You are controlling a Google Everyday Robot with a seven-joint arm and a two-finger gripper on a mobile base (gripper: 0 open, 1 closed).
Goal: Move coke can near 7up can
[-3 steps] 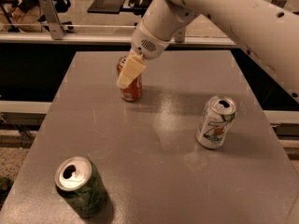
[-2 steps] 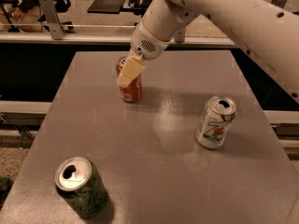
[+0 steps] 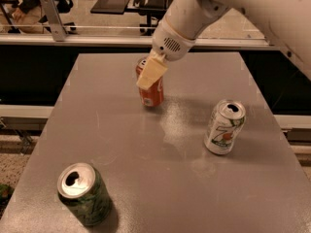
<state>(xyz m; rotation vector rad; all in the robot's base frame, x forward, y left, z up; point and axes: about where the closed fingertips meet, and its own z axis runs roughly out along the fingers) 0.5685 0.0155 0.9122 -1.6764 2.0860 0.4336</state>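
Note:
The orange-red coke can (image 3: 152,92) stands on the grey table (image 3: 121,130), at its far middle. My gripper (image 3: 147,80) reaches down from the white arm at the top right and is shut on the coke can; one cream finger (image 3: 151,73) lies across the can's front and the other is hidden behind it. The white 7up can (image 3: 224,127), with green markings and a red spot, stands upright to the right and nearer the camera, well apart from the coke can.
A dark green can (image 3: 83,194) stands at the near left corner of the table. The white arm (image 3: 233,4) spans the top right. A rail and dark furniture lie beyond the table's far edge.
The gripper and the coke can have shifted together a little to the right, toward the 7up can. The 7up can and the green can have not moved.

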